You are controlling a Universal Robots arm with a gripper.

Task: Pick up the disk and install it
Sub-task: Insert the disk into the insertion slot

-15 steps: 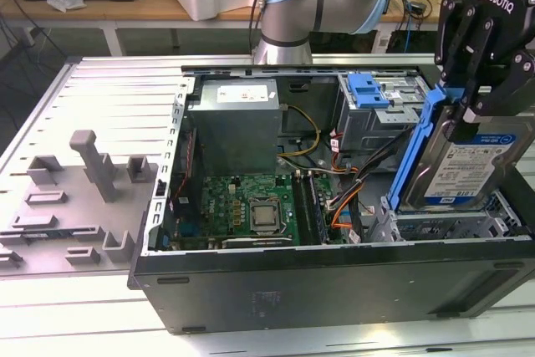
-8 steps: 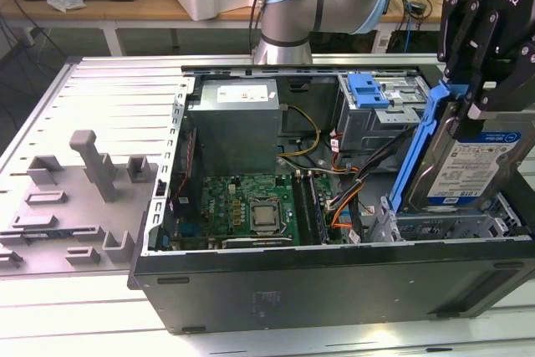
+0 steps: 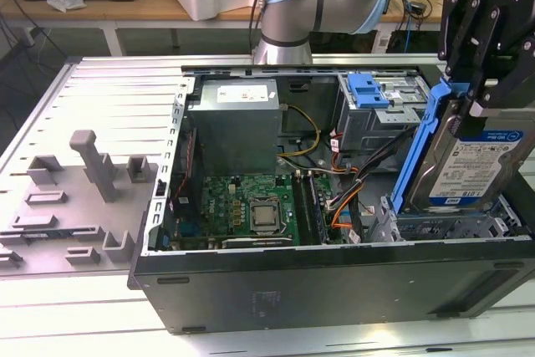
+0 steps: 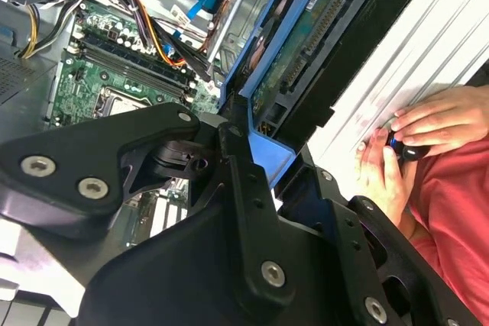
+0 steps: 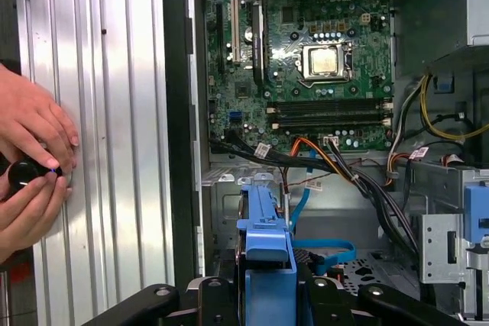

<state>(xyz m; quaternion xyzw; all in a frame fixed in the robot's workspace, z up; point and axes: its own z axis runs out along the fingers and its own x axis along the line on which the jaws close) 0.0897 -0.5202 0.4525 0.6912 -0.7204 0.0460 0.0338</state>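
Closest up is the black outer wall of the computer case, which lies open on a ribbed metal table. Starting from the exterior view's left, a bunch of grey plastic blocks sit on the table just beside the case. Inside the case you first hit the grey metal box with a white sticker, and the green circuit board is in front of it. Next comes a tangle of cables, with a small blue latch further back.

Way over at the right end is the disk. It's up on edge and tilted a bit, label facing the camera, blue frame running down its side. Its lower end sits at the metal bay in that corner of the case. The gripper reaches down from above and has the disk's upper edge pinched tight. The second wrist view shows the disk's underside, clamped between the black fingers. In the first wrist view a person's hands rest on the table outside the case, holding some small black thing.
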